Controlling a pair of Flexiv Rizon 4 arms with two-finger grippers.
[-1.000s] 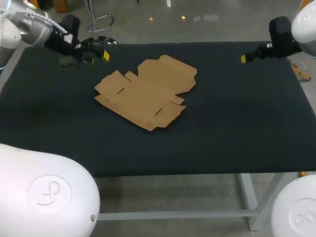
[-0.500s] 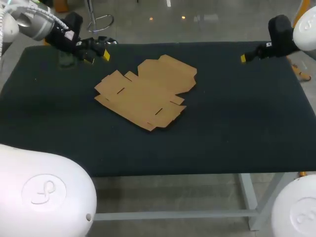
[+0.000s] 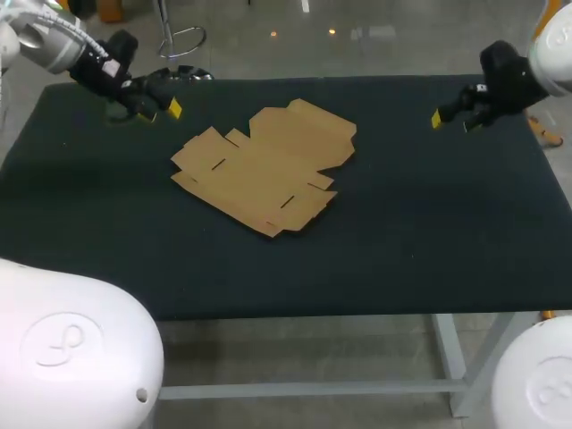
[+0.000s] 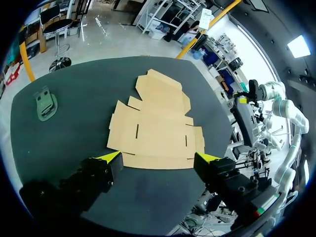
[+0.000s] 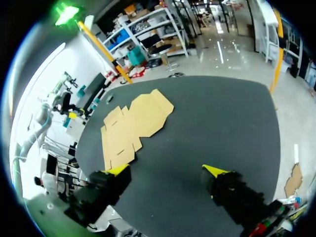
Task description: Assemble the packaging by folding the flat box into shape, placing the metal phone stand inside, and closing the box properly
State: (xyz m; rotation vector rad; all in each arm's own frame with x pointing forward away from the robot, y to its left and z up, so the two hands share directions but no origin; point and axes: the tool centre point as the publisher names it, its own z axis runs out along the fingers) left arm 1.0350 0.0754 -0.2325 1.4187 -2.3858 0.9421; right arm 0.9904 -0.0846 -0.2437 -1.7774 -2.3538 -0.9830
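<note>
Box (image 3: 265, 166) lies flat between left end effector (image 3: 161, 111) and right end effector (image 3: 452, 123), both spread wide.

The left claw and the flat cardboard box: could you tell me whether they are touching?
Apart. The head view shows the left claw at the far left, with a stretch of bare table between it and the flat cardboard box.

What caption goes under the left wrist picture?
Open left tool faces the flat box, phone stand lying apart from it.
</note>
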